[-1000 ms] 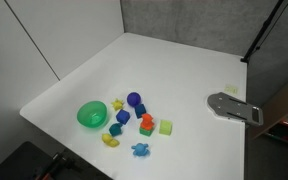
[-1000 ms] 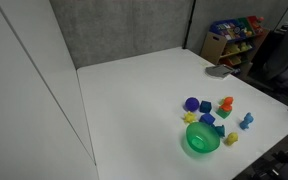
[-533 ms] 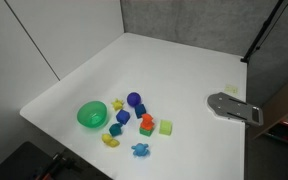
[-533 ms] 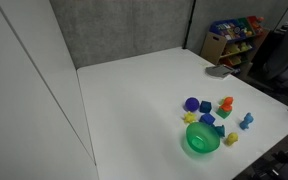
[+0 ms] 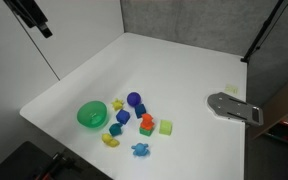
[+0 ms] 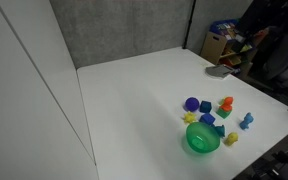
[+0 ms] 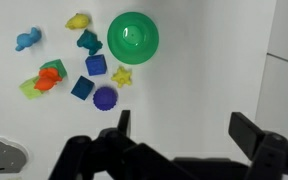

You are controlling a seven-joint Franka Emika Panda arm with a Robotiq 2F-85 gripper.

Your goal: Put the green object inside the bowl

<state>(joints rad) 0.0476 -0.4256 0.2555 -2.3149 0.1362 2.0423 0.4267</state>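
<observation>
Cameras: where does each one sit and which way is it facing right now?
Exterior view: high off a corner of the table, looking down at the bowl and toys; part of the arm shows top left.
Exterior view: high beside the white wall, looking along the table to the bowl; what looks like the arm, top right.
Wrist view: overhead, facing straight down; open gripper along the bottom edge, bowl at top.
Shared: all three show bowl and toys.

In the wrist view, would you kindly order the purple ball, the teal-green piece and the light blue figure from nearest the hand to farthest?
1. Purple ball, lowest toy, just above the hand.
2. Teal-green piece, higher up, beside the bowl.
3. Light blue figure, at the group's outer edge.
</observation>
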